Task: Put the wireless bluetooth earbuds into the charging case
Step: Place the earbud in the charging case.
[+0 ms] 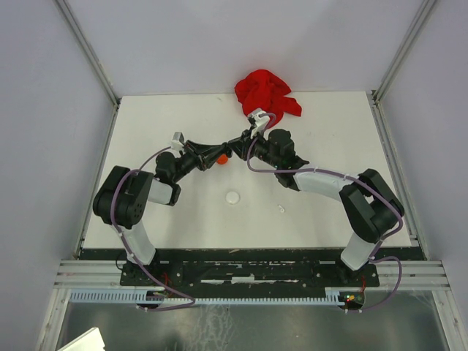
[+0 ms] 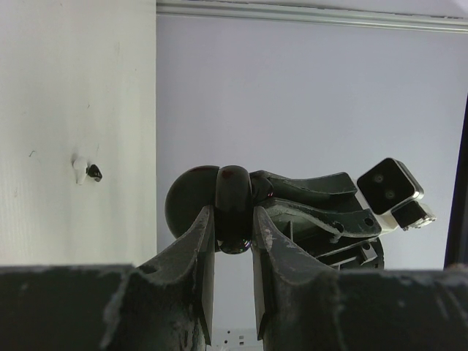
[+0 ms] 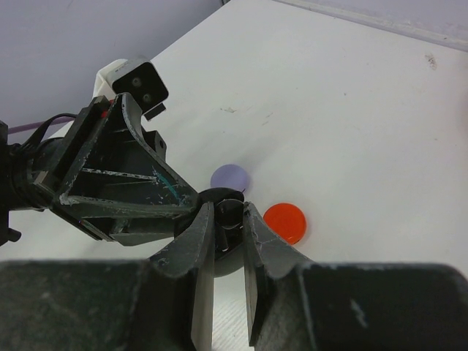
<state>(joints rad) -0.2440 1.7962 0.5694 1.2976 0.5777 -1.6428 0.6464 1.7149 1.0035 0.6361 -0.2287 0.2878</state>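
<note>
Held both arms angled inward, elbows bent outward (bases well apart), with left gripper (image 2: 234,216) and right gripper (image 3: 228,213) meeting tip to tip, jaws of each pinched narrow.

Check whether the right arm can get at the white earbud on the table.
Probably not yet: the right gripper is clamped on the black case that the left gripper also holds. It must let go first.

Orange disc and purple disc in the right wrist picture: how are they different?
Colour: the orange disc is bright orange, and the purple disc is pale.
Place: the orange disc lies nearer the camera and further right, while the purple disc lies farther back.
Same: both are round and flat, and both lie on the white table.
</note>
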